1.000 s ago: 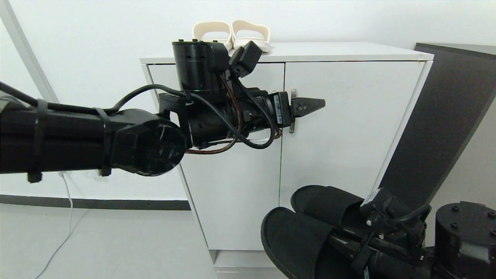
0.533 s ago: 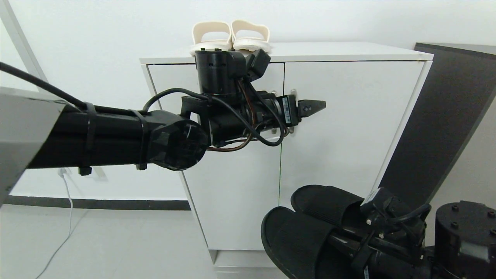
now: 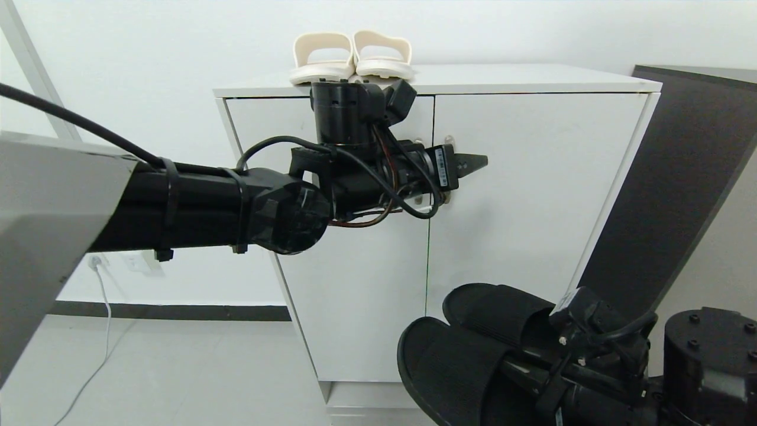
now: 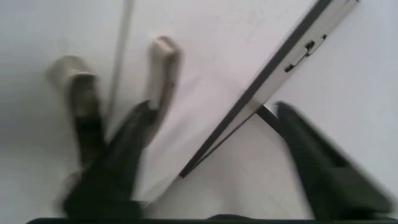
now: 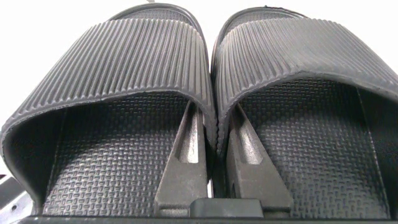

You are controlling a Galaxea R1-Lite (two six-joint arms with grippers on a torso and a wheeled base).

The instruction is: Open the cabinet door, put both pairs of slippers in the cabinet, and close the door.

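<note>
Right now both doors of the cabinet (image 3: 532, 80) sit flush, i.e. closed. The L gripper (image 3: 480, 160) is up at the centre seam, level w/ the handles (image 3: 447, 142), and points sideways across the R door (image 3: 532, 195). In the wrist view its fingers (image 4: 329, 168) are spread wide, w/ door face and a dark edge btwn them. One tip lies on or just in front of the near handle (image 4: 163, 62); can't tell if it touches. The far handle (image 4: 74, 81) is just past the seam.

The black pair (image 3: 473, 343) hangs low, in front of the R door's bottom half, clamped by the R gripper (image 5: 214, 112). One finger (image 5: 186, 155) goes under each strap, and the fingers pinch the two inner side walls together. The slippers lie side by side, soles roughly parallel. Their long axes run from the gripper out toward the cabinet, rounded ends pointing away from the wrist, up and to the left in the head view.

The white pair (image 3: 352, 56) rests on the cabinet top, left part, just above the L wrist. They lie side by side and touching, long axes front to back.
</note>
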